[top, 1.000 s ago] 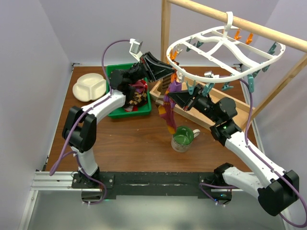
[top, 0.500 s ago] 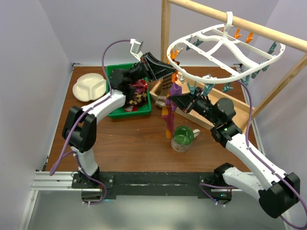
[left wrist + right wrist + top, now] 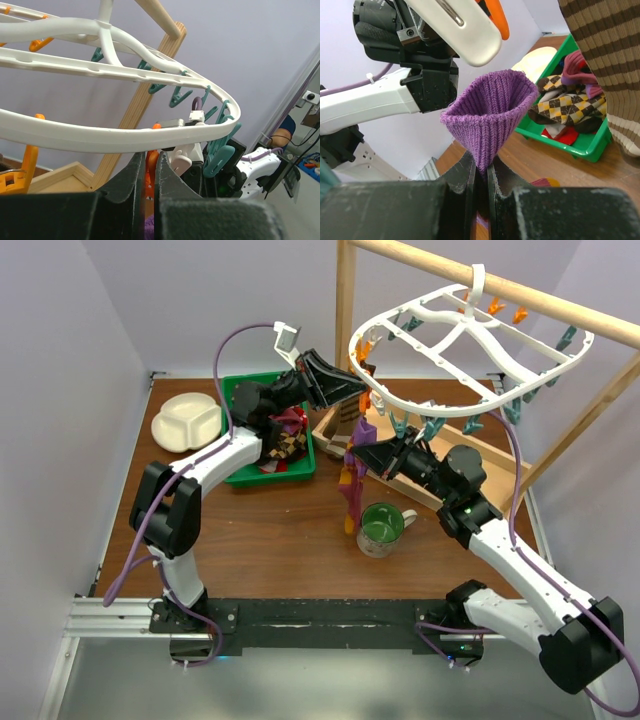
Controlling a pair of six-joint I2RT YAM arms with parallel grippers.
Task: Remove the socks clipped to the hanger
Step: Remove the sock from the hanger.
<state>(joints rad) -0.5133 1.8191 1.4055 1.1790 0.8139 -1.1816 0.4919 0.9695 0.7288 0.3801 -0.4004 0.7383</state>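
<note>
The white oval hanger (image 3: 455,408) hangs from the wooden pole; its rim (image 3: 100,135) crosses the left wrist view. My left gripper (image 3: 350,390) (image 3: 150,156) is shut on an orange clip (image 3: 150,172) just under that rim. A purple sock (image 3: 352,490) dangles below. My right gripper (image 3: 362,452) (image 3: 482,169) is shut on its knitted cuff (image 3: 490,107). The cuff gapes open like a cone, and its edge stands apart below the clip. A brown striped sock (image 3: 605,60) hangs at the right of the right wrist view.
A green bin (image 3: 270,478) holding checkered and red socks (image 3: 570,100) sits left of centre, with a white divided plate (image 3: 190,420) beyond it. A green mug (image 3: 382,527) stands below the hanging sock. A wooden tray (image 3: 490,455) and wooden frame posts (image 3: 345,310) lie behind.
My left gripper has closed on the orange clip. The right gripper has drawn the purple sock down a little.
</note>
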